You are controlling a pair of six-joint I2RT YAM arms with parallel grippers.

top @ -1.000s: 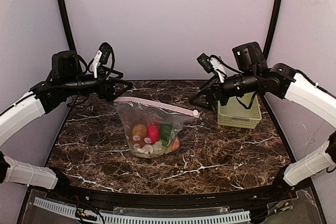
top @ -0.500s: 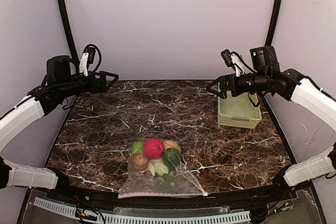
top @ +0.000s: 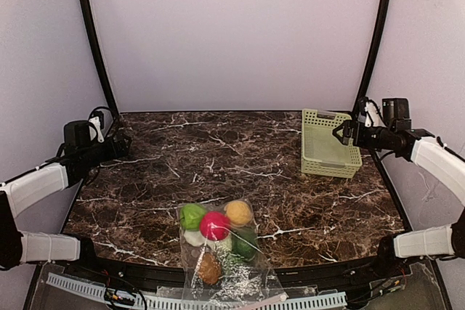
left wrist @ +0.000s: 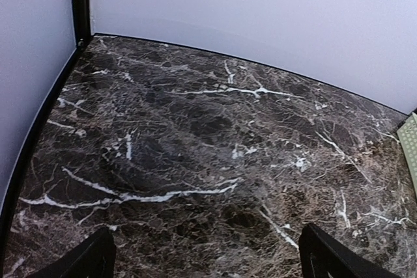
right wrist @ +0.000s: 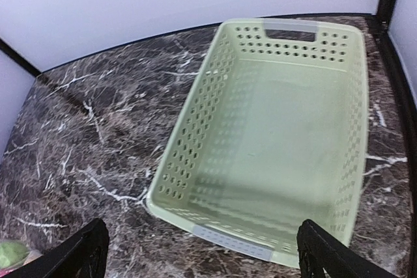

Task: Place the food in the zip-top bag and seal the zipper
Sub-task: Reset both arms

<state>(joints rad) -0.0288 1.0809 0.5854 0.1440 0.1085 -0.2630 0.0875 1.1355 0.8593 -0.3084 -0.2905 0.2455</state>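
Note:
The clear zip-top bag [top: 234,281] lies at the table's near edge, its lower end hanging over the rim. The food shows through it: a green apple [top: 192,215], a red apple [top: 215,226], an orange [top: 238,213], a dark green piece [top: 245,243], a brown piece [top: 209,268] and a white piece [top: 194,237]. The whitish-pink zipper [top: 261,300] runs along the bag's nearest edge. My left gripper [top: 122,144] [left wrist: 208,262] stands open at the far left over bare marble. My right gripper [top: 340,133] [right wrist: 205,255] stands open at the far right, beside the basket. Both are empty and far from the bag.
A pale green lattice basket [top: 330,152] [right wrist: 280,141] stands empty at the back right, just below my right gripper. Black frame posts [top: 94,41] rise at both back corners, and the walls close in on three sides. A corner of the green apple [right wrist: 13,252] shows in the right wrist view.
The bag with the food has slid from the table's middle down to the near edge, zipper end nearest. Both arms have drawn back outward to the sides, grippers still open.

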